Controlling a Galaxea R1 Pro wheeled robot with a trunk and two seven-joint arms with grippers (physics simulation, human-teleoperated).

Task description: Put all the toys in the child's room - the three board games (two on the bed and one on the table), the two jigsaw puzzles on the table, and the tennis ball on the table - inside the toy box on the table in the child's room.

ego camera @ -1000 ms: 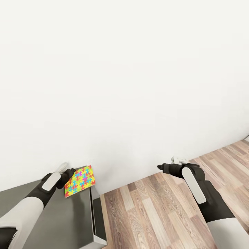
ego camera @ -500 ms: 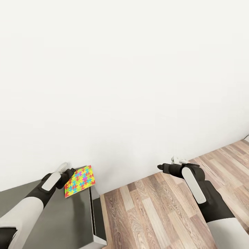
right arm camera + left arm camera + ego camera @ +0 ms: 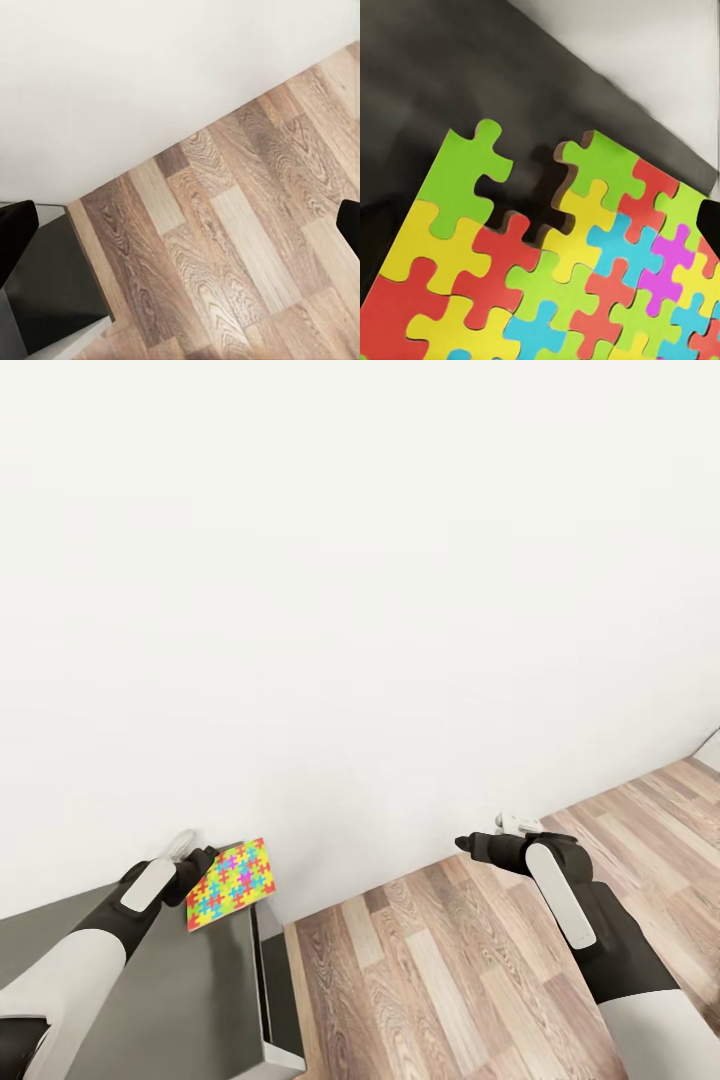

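L gripper (image 3: pixel 200 863) jaws clamp one edge of the thin flat square jigsaw puzzle w/ many-coloured interlocking pieces (image 3: pixel 231 883), held above the dark grey cabinet (image 3: pixel 190 980), over its far corner by the white wall (image 3: pixel 360 610). In the left wrist view the puzzle (image 3: pixel 555 277) has a notch in its edge (one piece missing). R gripper (image 3: pixel 468 845) hangs over the wood-plank floor (image 3: pixel 450 970), off to the cabinet's side; its jaws stand apart, holding nothing.

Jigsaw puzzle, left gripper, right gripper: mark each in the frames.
jigsaw puzzle (image 3: pixel 232 883), head view, middle of its patterned face.
left gripper (image 3: pixel 198 860), head view, dark fingers at the puzzle's edge.
right gripper (image 3: pixel 464 844), head view, dark fingertip end, nothing held.
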